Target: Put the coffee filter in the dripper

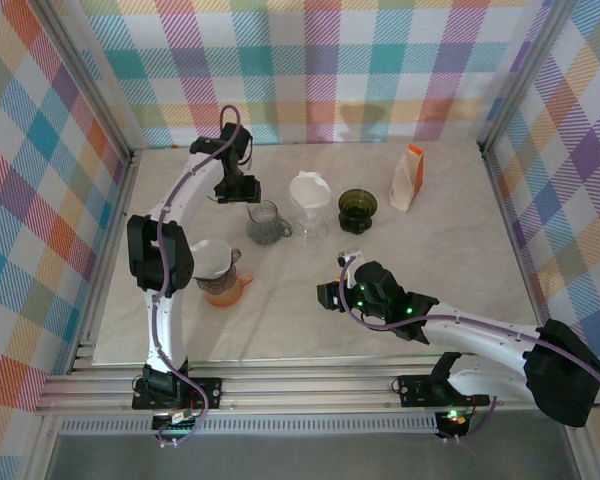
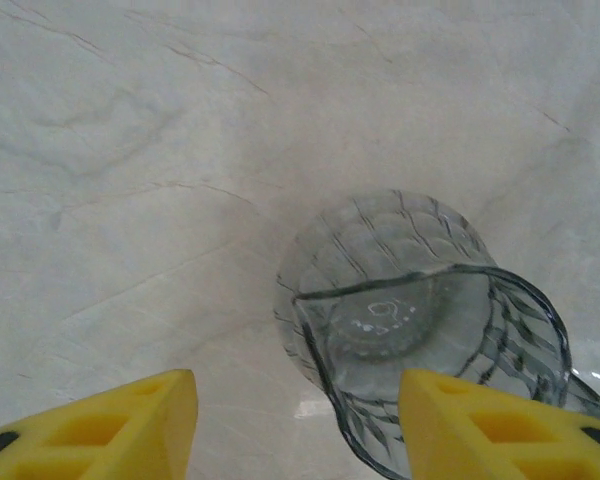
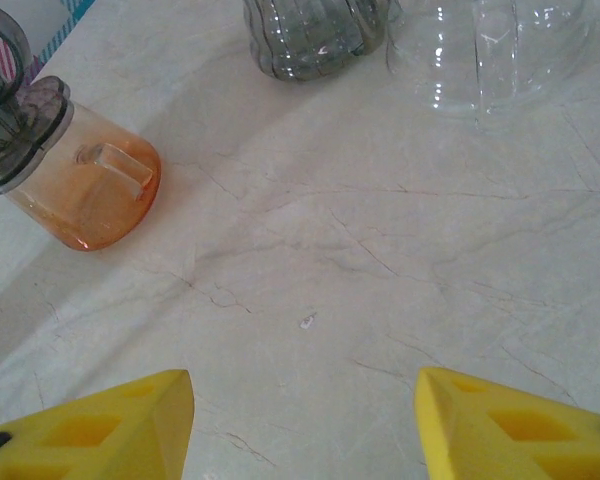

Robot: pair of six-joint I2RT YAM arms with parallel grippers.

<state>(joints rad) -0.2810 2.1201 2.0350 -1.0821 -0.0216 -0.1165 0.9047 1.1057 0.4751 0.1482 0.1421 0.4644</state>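
**Progress.** Judged finished. Another filter (white, flared) sits on top of a clear vessel, right of the left gripper fingers and well beyond the right gripper fingers. Neither gripper touches it. The dripper sits on an orange carafe, left of the right fingers. Its inside looks pale, as a white filter lines it. Nothing remains of the placing.

**Fingers.** Both pairs are apart and hold nothing.

**Views compared.**
- The top view alone places the filter and both arms.
- The left wrist view shows a glass jug between the left fingers, closer to the right-hand one (contact not evident).
- The right wrist view shows bare tabletop between its fingers, and that the dripper is grey and translucent.
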